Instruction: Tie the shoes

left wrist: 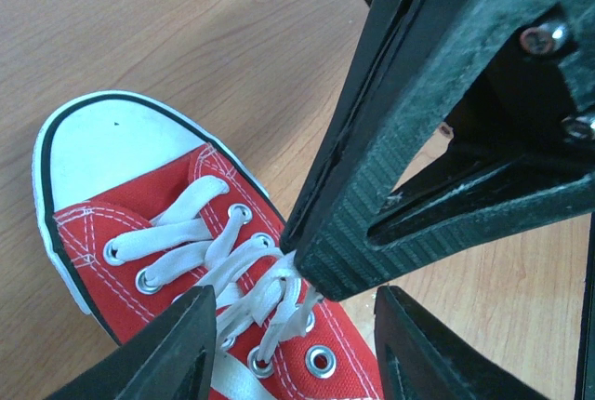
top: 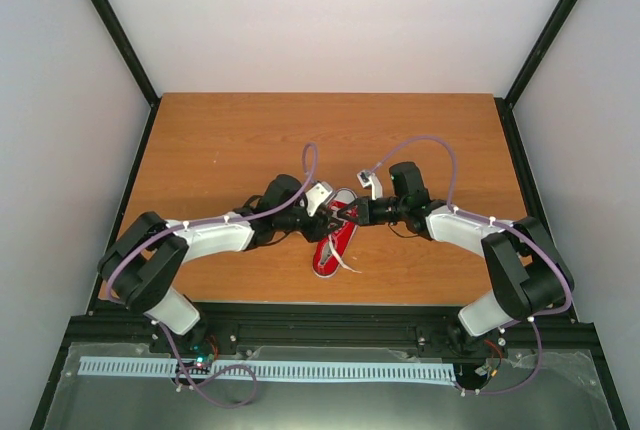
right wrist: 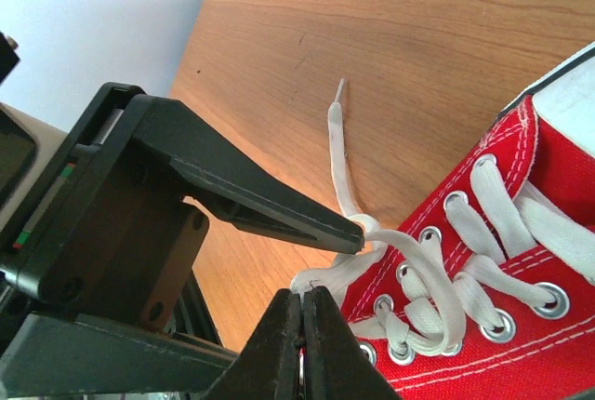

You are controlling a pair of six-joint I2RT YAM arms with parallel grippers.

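The red sneaker (top: pixel 333 245) lay untied on the table (top: pixel 230 140) between the arms. The right gripper (right wrist: pixel 302 330) was clamped on a white lace (right wrist: pixel 339 153). The left gripper (left wrist: pixel 293 358) stood part open astride the lacing, gripping nothing. Judged step: the first crossing. Next, the left jaws would need to close on a strand. No writing was legible.

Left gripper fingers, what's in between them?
The right gripper, its tip pinching the white lace above the red shoe; the left wrist view shows it.
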